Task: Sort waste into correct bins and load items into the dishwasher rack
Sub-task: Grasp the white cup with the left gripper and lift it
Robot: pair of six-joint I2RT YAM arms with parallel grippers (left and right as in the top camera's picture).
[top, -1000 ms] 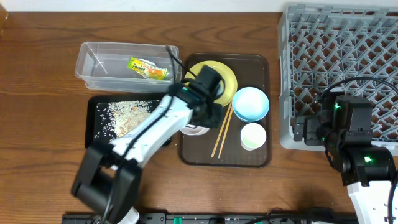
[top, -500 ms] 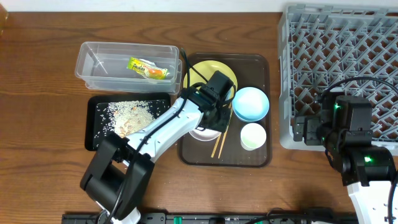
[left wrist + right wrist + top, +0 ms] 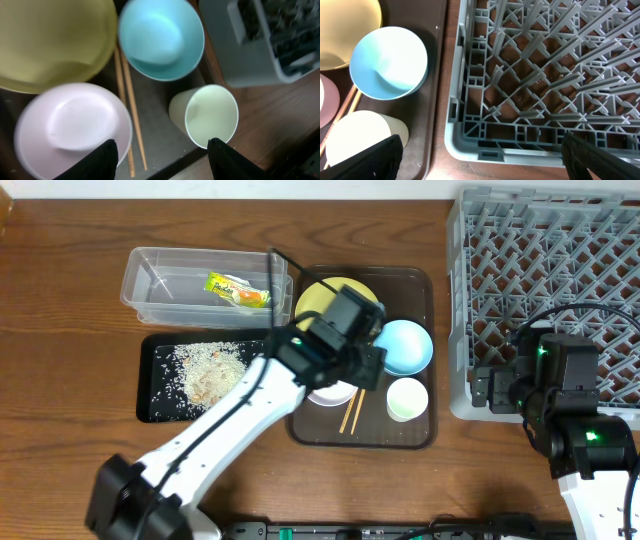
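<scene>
Left side of desk, toward far edge: clear tub [image 3: 150,280] with the snack wrapper [image 3: 238,290] lying in it. Just in front of it: black tray [image 3: 150,395], rice scraps [image 3: 205,370] heaped inside.

Mid desk: brown serving tray [image 3: 420,438] carrying all the dishes. Yellow plate [image 3: 315,302] is at its far-left corner and the white bowl [image 3: 72,130] at near-left, partly under the left arm in the overhead. Chopsticks [image 3: 131,110] lie side by side between the white bowl and the white cup [image 3: 407,398]. Blue bowl [image 3: 408,345] is just behind the cup.

Left tool [image 3: 162,160] hangs above the tray, over the chopstick ends. It's released: fingers apart, gripping nothing.

Right edge of desk: dishwasher rack [image 3: 545,260], reaching to the far-right corner. Right tool [image 3: 485,160] is by the rack's near-left corner, fingers spread wide, holding nothing.
</scene>
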